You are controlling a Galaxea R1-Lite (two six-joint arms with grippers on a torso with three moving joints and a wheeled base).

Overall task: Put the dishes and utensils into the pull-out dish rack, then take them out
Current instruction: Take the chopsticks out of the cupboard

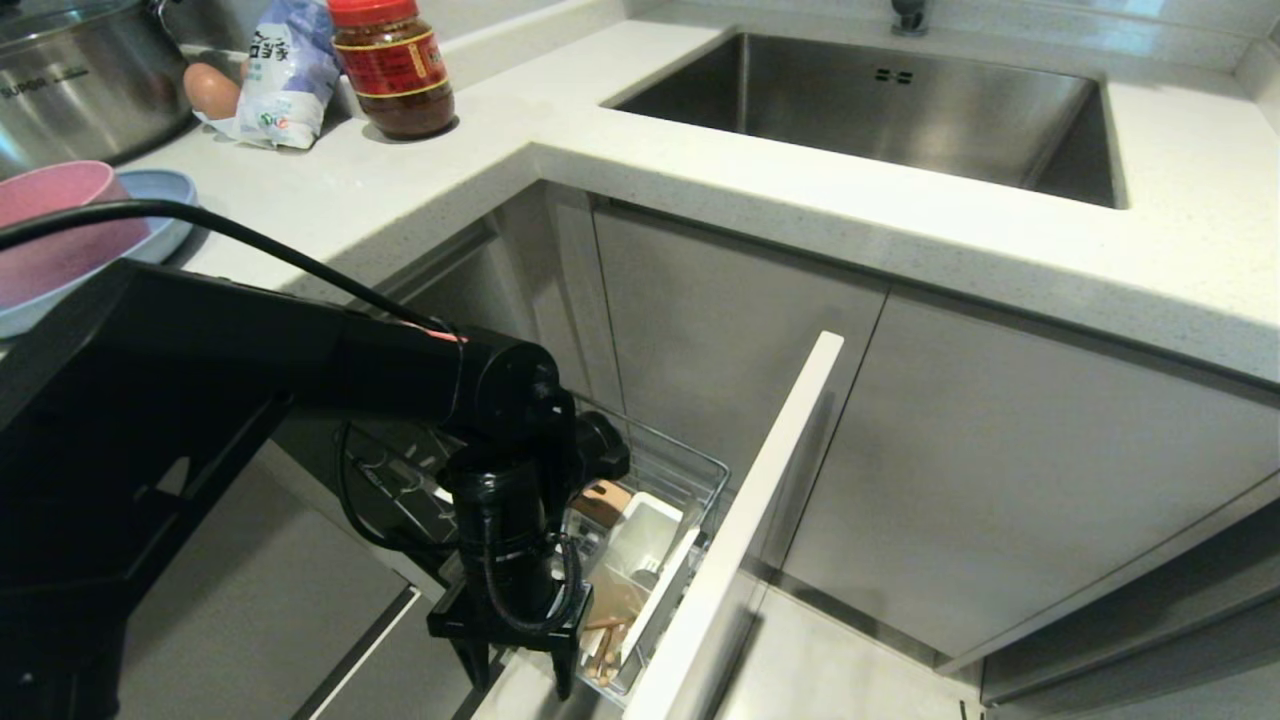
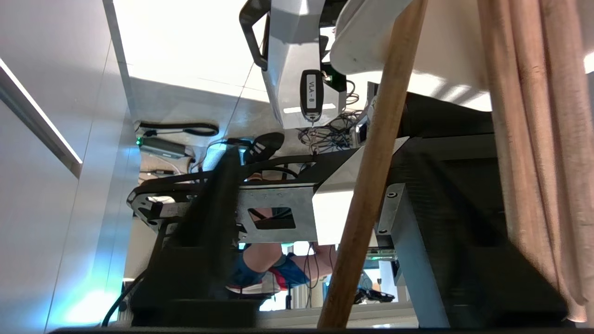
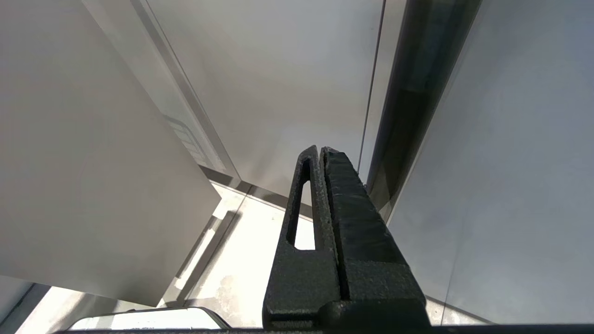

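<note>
At the far left of the head view the pink bowl (image 1: pixel 45 225) sits inside the light blue plate (image 1: pixel 160 215) on the white surface (image 1: pixel 700 160), with a steel pot (image 1: pixel 85 75) behind them, then an egg (image 1: pixel 211 88), a white bag (image 1: pixel 285 70) and a red-lidded jar (image 1: pixel 395 65) further along. Below the surface's edge the left arm reaches down into the pull-out dish rack (image 1: pixel 690 470), which stands drawn out of the cabinet, its narrow white front panel (image 1: pixel 745 520) running toward the camera. The left gripper (image 1: pixel 520 665) points downward at the rack's near end, its jaws parted, just beside the light wooden chopsticks (image 1: pixel 605 645), which lie in the rack next to the white utensil cup (image 1: pixel 645 545); whether the jaws touch them cannot be told. In the left wrist view one chopstick (image 2: pixel 371 171) crosses the picture close to the camera. To the right, a steel sink (image 1: pixel 880 110) is set into the surface. The right gripper (image 3: pixel 325 232) hangs beside grey cabinet fronts, well away from the rack, its jaws pressed together on nothing.
</note>
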